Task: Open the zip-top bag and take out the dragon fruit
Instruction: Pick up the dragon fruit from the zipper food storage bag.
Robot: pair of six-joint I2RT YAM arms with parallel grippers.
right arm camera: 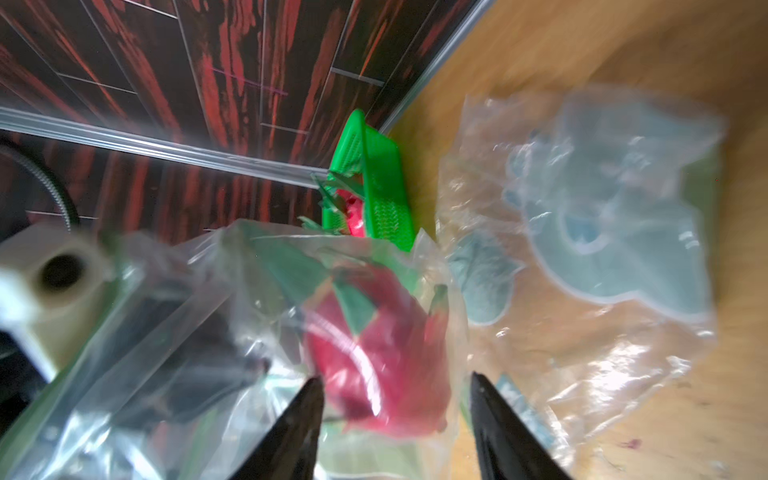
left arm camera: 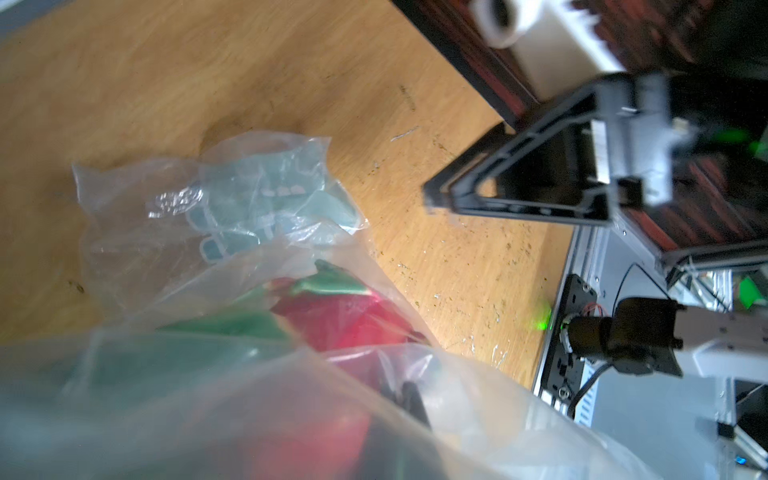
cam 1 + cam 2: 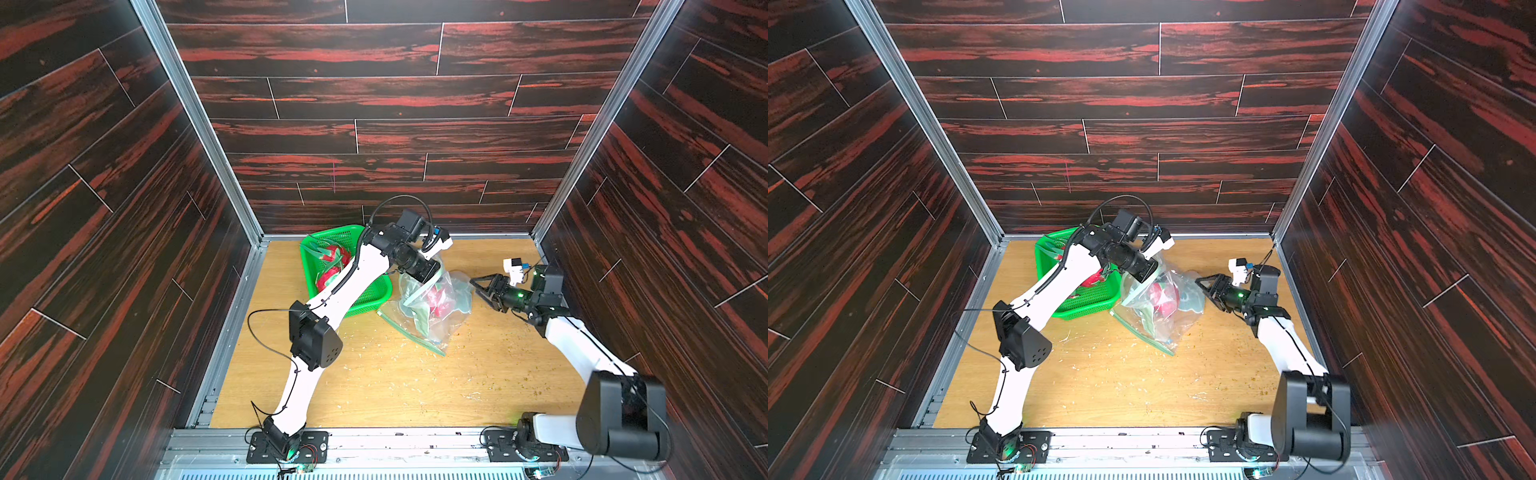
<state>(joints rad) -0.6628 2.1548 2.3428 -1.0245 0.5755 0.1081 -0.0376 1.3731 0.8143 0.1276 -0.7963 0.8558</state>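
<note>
Left gripper (image 3: 434,271) pinches the clear zip-top plastic bag (image 3: 455,291); right gripper (image 3: 476,287) gapes beside it. 1 red-pink, green-scaled dragon fruit (image 3: 438,300) is not yet out; others fill a green perforated basket (image 3: 376,297).

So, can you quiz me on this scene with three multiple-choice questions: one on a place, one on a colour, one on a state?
1. Where is the basket?
A. at the front edge
B. by the back wall, beside the bag
C. on the bag

2. What colour is the fruit in the bag?
A. yellow
B. blue
C. red-pink with green tips

3. The right gripper is:
A. open, holding nothing
B. shut on the bag
C. shut on the fruit

Answers: 1 B, both top views show it at the back. 2 C, red skin shows through the plastic. 3 A, its jaws stand apart, clear of the bag.
</note>
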